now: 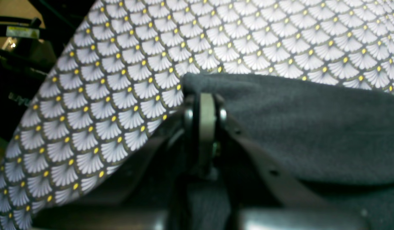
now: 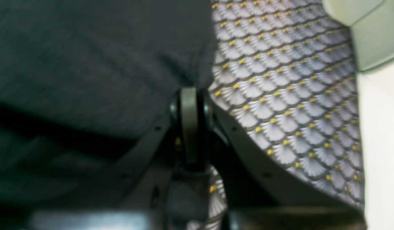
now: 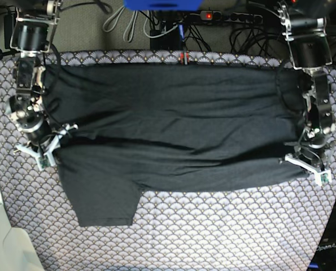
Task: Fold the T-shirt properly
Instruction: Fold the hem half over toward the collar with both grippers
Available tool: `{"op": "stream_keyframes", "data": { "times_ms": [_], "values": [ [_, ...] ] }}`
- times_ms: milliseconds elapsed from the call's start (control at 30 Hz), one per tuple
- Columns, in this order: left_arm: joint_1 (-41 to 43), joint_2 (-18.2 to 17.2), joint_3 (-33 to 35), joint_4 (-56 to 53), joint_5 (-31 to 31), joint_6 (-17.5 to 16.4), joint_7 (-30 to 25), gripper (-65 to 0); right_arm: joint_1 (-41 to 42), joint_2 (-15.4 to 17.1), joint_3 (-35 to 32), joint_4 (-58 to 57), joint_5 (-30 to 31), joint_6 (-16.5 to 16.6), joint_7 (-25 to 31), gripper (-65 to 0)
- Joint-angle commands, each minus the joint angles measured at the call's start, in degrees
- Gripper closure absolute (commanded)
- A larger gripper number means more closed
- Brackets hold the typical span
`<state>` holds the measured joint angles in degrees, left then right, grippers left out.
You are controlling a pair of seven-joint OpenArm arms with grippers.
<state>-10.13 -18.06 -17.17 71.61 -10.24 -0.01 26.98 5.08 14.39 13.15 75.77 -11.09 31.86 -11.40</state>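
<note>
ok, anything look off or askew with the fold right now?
One thing: a short sleeve of the dark charcoal-grey cotton T-shirt sticks out past the folded lower edge onto the scallop-patterned grey tablecloth, so the outline is lopsided. Both the left hand and right hand are shut on shirt edges. No damage visible.

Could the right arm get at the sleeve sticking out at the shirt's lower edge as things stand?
Probably not right away. The sleeve lies flat and uncovered on the tablecloth, close to the right gripper, but that gripper's jaws are shut on the T-shirt edge, so it would have to let go first.
</note>
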Motion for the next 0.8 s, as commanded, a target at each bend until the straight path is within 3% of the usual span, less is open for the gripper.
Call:
{"op": "stream_keyframes", "data": {
  "times_ms": [0, 333, 767],
  "values": [
    [-0.4, -0.9, -0.3, 2.2, 0.0, 0.1, -1.4, -0.6, 0.5, 0.8, 1.5, 1.8, 0.6, 0.6, 1.5, 0.0],
    [0.7, -1.8, -4.2, 4.8, 0.0, 0.1, 2.3, -0.6, -0.5, 0.9, 4.0, 8.8, 0.5, 7.0, -2.2, 0.0],
    [0.3, -1.6, -7.9, 11.7, 0.0, 0.1, 7.3, -0.6, -3.6, 0.6, 4.0, 17.9, 0.6, 7.4, -5.7, 0.0]
  ]
}}
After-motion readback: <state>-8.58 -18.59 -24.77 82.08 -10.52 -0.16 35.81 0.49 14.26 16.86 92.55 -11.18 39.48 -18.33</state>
